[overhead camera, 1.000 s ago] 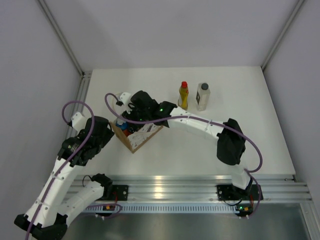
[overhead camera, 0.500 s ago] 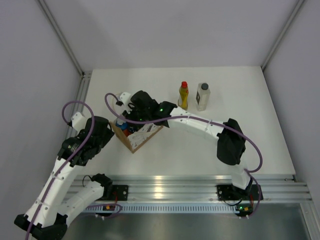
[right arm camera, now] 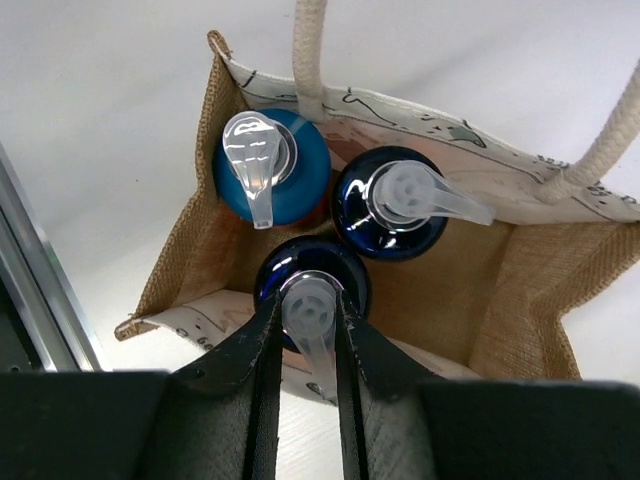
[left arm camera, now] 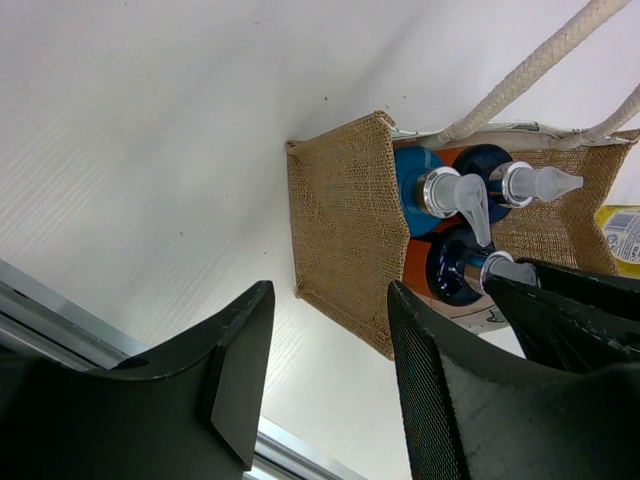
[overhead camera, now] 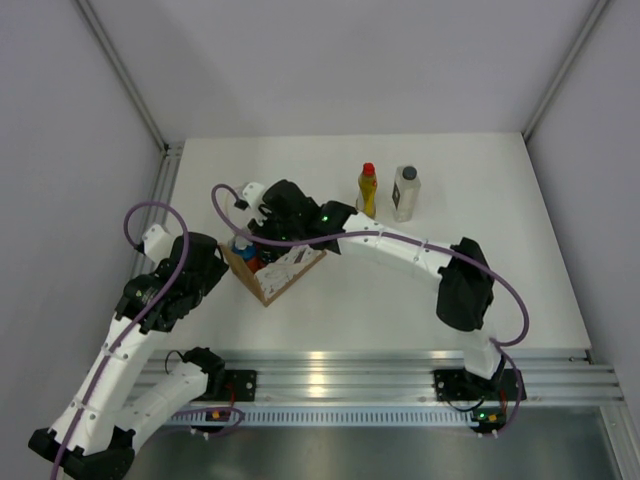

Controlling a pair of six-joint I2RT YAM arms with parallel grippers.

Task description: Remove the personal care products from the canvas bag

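The canvas bag (overhead camera: 275, 272) stands left of the table's middle, its burlap wall (right arm camera: 520, 290) and white rope handles seen from above. Three orange pump bottles stand inside: a light-blue-topped one (right arm camera: 270, 170), a dark-blue-topped one (right arm camera: 400, 205) and a third (right arm camera: 310, 285). My right gripper (right arm camera: 308, 318) reaches into the bag and is shut on that third bottle's clear pump head. My left gripper (left arm camera: 330, 300) is open and empty just left of the bag's burlap side (left arm camera: 345, 240). A yellow red-capped bottle (overhead camera: 367, 191) and a pale dark-capped bottle (overhead camera: 405, 193) stand on the table to the right.
An aluminium rail (overhead camera: 380, 375) runs along the near edge, and another (overhead camera: 165, 190) along the left edge. Grey walls enclose the table on three sides. The right arm's forearm (overhead camera: 390, 245) stretches across the table's middle towards the bag.
The right wrist has shifted very slightly over the bag. The bag, the two standing bottles and the left arm have not moved.
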